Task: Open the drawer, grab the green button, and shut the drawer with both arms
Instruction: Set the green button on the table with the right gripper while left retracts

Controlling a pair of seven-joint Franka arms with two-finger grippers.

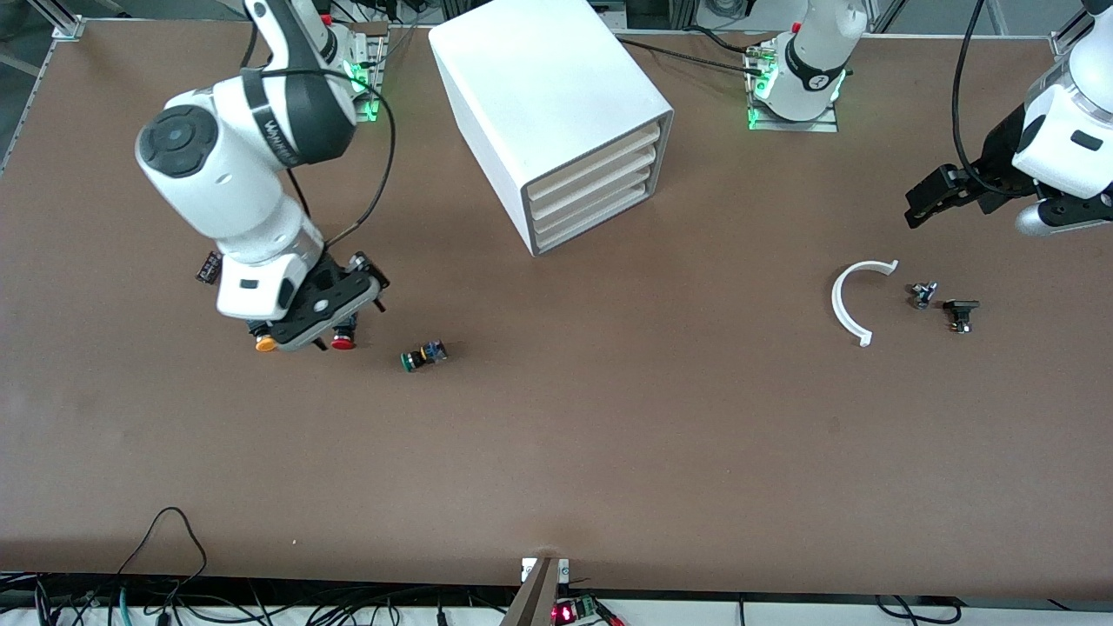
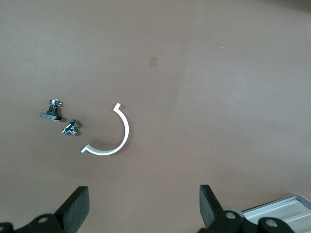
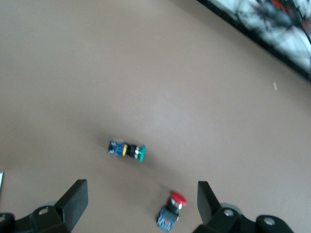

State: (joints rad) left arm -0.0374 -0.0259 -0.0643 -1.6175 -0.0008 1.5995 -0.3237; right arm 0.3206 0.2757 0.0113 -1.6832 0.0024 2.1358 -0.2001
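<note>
The white cabinet (image 1: 539, 87) stands at the middle of the table, and its bottom drawer (image 1: 591, 219) is shut like the two above it. The green button (image 1: 423, 355) lies on its side on the table, nearer to the front camera than the cabinet and toward the right arm's end. It also shows in the right wrist view (image 3: 128, 151). My right gripper (image 1: 304, 335) (image 3: 141, 206) is open and empty, high over the table beside the green button. My left gripper (image 1: 923, 202) (image 2: 144, 204) is open and empty, over the left arm's end of the table.
A red-capped button (image 1: 343, 342) (image 3: 171, 213) and a yellow-capped button (image 1: 266, 344) lie under the right hand. A white curved piece (image 1: 848, 300) (image 2: 116, 141) and two small black parts (image 1: 923, 294) (image 1: 961, 314) lie below the left gripper.
</note>
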